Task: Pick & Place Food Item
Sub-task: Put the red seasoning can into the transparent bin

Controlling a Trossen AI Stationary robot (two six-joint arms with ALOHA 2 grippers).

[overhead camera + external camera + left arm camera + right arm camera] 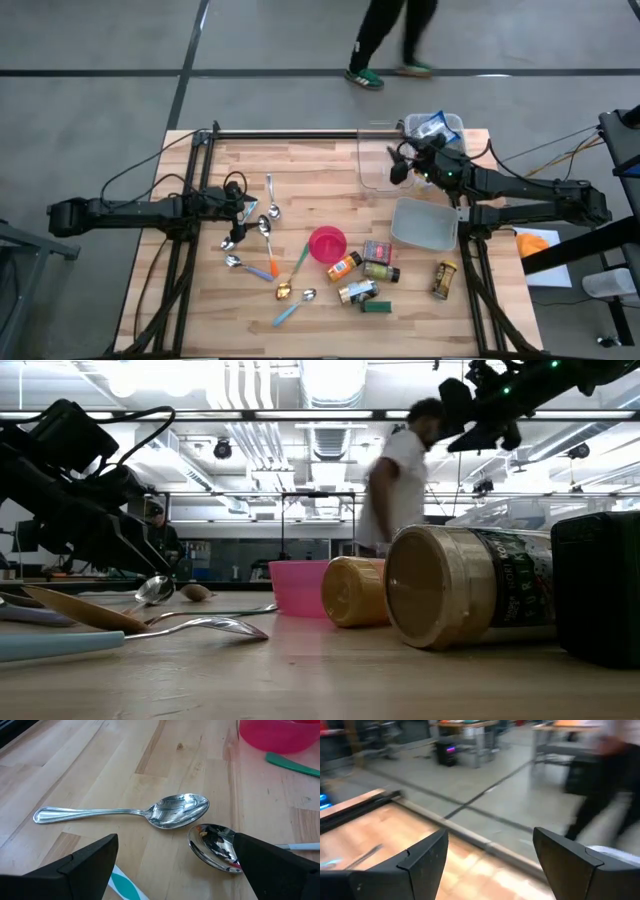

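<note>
Several food items lie on the wooden table's near right part: an orange bottle (pixel 343 267), a green-labelled jar (pixel 380 271), a jar on its side (pixel 358 291) and a yellow-lidded jar (pixel 443 279). None of them is touched by a gripper. My right gripper (pixel 398 165) hangs open high over a clear bin (pixel 378 172) at the far right, with nothing between its fingers (pixel 420 857). My left gripper (pixel 247 208) stands open low at the table's left, its fingers either side of two metal spoons (pixel 175 812) without touching them.
A pink bowl (pixel 327 244) stands mid-table with coloured-handled spoons (pixel 290 290) near it. A second clear bin (pixel 425 225) sits at the right, and a bin holding a blue packet (pixel 437 125) at the far right corner. A person (pixel 385 40) walks beyond the far edge.
</note>
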